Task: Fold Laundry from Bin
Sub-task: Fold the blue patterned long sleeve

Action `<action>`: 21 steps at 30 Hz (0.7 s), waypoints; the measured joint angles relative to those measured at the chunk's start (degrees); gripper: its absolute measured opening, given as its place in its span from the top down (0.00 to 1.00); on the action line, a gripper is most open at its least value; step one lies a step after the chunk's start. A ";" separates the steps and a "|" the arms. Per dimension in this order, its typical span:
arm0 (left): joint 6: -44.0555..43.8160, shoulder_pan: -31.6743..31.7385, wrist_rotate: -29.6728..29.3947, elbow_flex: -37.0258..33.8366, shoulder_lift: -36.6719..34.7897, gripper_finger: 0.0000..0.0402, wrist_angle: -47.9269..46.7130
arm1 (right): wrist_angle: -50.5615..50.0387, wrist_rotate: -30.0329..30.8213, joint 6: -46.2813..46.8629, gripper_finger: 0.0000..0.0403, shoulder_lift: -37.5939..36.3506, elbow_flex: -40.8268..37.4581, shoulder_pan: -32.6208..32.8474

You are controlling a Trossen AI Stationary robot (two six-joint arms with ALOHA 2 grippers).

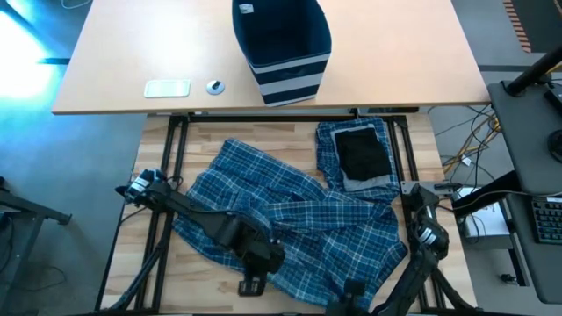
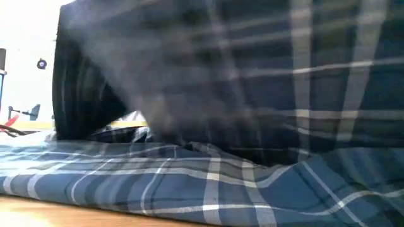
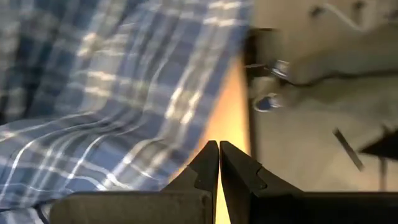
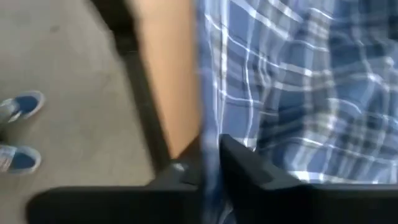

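Observation:
A large blue-and-white plaid garment (image 1: 290, 219) lies spread and rumpled over the wooden table (image 1: 211, 136). In the low view, part of the plaid cloth (image 2: 252, 75) stands raised above the flat part (image 2: 189, 180). My left gripper (image 1: 255, 283) (image 3: 218, 146) is shut over the garment's near edge, with nothing showing between its fingers. My right gripper (image 1: 354, 288) (image 4: 210, 149) is shut on the garment at its near right. A folded pile with a black piece (image 1: 362, 154) on top rests at the far right. The navy striped bin (image 1: 281, 44) stands on the farther table. My right gripper pinches an edge of the plaid garment (image 4: 210, 177) between its two fingers, at the garment's near right side. The fingers slant down from above. A narrow strip of cloth runs up between them, and the rest (image 4: 298, 93) spreads away over the table.
A flat white object (image 1: 167, 88) and a small round one (image 1: 215, 86) lie on the farther table left of the bin. A bare strip of wood (image 3: 230, 106) runs along the table's near edge. A person's blue shoes (image 4: 18, 134) stand on the floor beyond it.

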 joint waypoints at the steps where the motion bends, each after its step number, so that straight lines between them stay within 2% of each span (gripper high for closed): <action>1: 1.11 -0.62 1.00 1.27 0.00 1.00 -0.29 | 0.36 -0.54 -1.94 0.93 -0.07 0.88 0.05; 6: 3.60 -2.83 5.75 6.68 0.00 1.00 -2.40 | -0.14 -3.11 -8.07 0.97 -1.39 5.55 0.05; 8: 3.98 -3.55 4.93 7.99 0.00 1.00 -3.87 | -0.72 -3.06 -9.05 0.98 -2.40 6.41 0.07; 11: 3.49 -5.07 -5.10 8.00 0.00 1.00 -4.79 | -1.88 -2.77 -8.72 0.98 -3.12 6.73 0.14; 15: 7.49 -8.84 -19.45 5.11 0.00 0.98 -4.65 | -1.97 -2.88 -6.26 0.98 -3.10 6.64 0.15; 17: 6.94 -10.87 -23.07 2.21 0.00 0.94 -4.56 | -1.93 -2.81 -4.51 0.98 -3.10 6.64 0.14; 21: 1.21 -14.40 -26.59 -6.15 0.00 0.81 -1.67 | -1.97 -2.83 -2.30 0.98 -3.10 6.64 0.14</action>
